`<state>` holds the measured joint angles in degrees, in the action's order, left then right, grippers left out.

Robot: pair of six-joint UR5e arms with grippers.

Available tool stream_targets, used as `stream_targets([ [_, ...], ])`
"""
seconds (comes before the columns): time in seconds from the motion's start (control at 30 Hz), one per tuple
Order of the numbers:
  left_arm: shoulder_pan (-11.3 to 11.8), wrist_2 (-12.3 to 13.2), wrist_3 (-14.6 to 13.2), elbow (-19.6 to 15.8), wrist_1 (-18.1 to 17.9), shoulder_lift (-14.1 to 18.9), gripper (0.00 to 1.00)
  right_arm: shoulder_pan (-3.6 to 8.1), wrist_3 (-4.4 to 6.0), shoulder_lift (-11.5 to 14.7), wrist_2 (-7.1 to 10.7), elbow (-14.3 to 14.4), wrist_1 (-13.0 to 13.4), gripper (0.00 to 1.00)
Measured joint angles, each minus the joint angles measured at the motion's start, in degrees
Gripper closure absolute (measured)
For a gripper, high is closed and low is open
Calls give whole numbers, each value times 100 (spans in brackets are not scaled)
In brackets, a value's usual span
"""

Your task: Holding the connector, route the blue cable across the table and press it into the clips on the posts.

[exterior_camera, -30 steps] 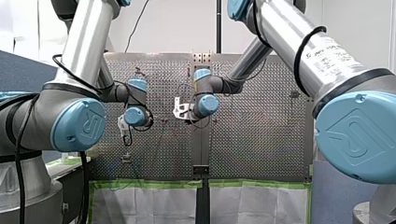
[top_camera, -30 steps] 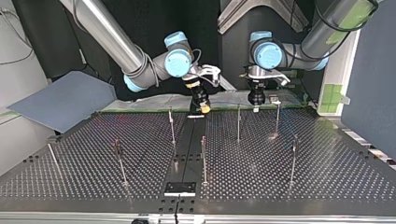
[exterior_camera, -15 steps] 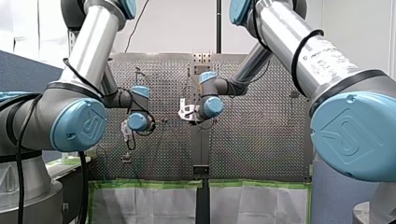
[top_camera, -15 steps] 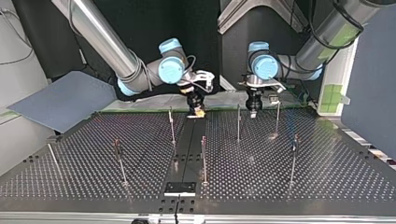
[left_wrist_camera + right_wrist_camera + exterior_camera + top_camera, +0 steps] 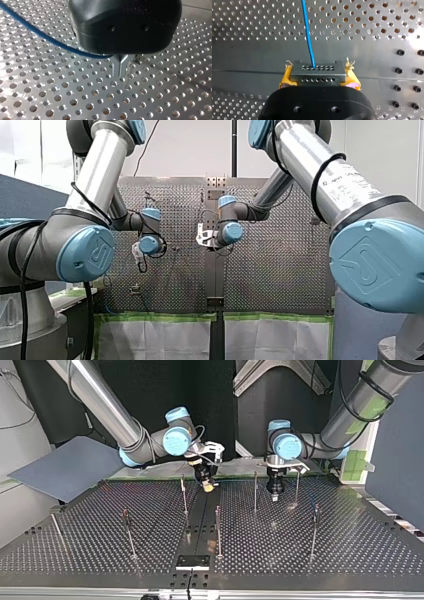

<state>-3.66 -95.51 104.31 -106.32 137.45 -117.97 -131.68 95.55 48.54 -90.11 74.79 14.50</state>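
Right wrist view, and my right gripper (image 5: pixel 318 78) has the connector (image 5: pixel 317 73) clamped flat between its yellow pads (image 5: pixel 352 80), jaws closed on either end. The blue cable (image 5: pixel 308 32) leaves the connector's far face and runs straight ahead over the table (image 5: pixel 367 22). Those pads look frayed at the edges, so I'd say a sharp tug along the cable could twist the connector in the grip or drag it out.

Over to the left wrist view: my left gripper (image 5: pixel 120 72) has its metal fingers drawn in to a thin slit, tips low over the holes. The cable curves in from one side and goes out of sight under the black body right at the fingers' root. It looks pinched there, though the contact itself is hidden. If that hold is only loose, the cable may slide free mid-route. If it's tight, the two arms pulling apart could overstretch the run between them.

Top view: both grippers sit at the far edge among the posts (image 5: pixel 255 492), my right one just beside one, my left one between two. The clips are too small to make out. Biggest worry from here: the cable hooks the wrong post, or a finger knocks a thin post and bends it.
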Motion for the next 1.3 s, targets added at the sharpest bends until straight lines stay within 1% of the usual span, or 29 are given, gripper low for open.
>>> stream_targets([
  [0.03,14,4,0,7,9,0,94,10,0,1,0,0,1,100],
  [0.07,24,6,-1,10,19,-1,81,19,0,1,0,-1,1,100],
  [0.1,32,8,-3,13,31,-1,81,28,-1,1,1,-1,1,100],
  [0.13,43,9,-4,13,50,-1,71,32,-2,2,1,-1,1,100],
  [0.17,50,8,-5,12,67,0,57,35,-4,2,1,-2,1,100],
  [0.2,56,7,-6,11,86,2,57,38,-8,2,1,-2,1,100],
  [0.23,63,5,-7,11,119,3,44,39,-11,3,1,-3,1,100],
  [0.27,66,3,-10,11,150,3,36,39,-14,3,1,-2,1,100],
  [0.3,69,-3,-15,10,189,5,36,39,-18,3,0,-2,1,100],
  [0.37,72,-36,-52,11,300,5,11,40,-22,3,1,-2,-1,100],
  [0.4,72,-57,-79,12,345,6,11,40,-25,3,1,-2,-1,100],
  [0.43,73,-83,-122,12,411,6,0,40,-27,3,1,-3,-1,100],
  [0.53,78,-113,-197,12,595,10,0,41,-32,3,1,-2,-2,100],
  [0.7,72,-122,-247,9,908,46,0,41,-35,3,1,-3,-2,100],
  [0.9,-14,-182,-354,-64,1242,169,0,66,-27,3,-9,-2,-11,100],
  [1.1,-123,-247,-356,-288,1333,466,0,115,-25,3,-44,-2,-24,100],
  [1.3,-244,-297,-341,-578,1406,839,0,169,-24,4,-61,-3,-25,100],
])
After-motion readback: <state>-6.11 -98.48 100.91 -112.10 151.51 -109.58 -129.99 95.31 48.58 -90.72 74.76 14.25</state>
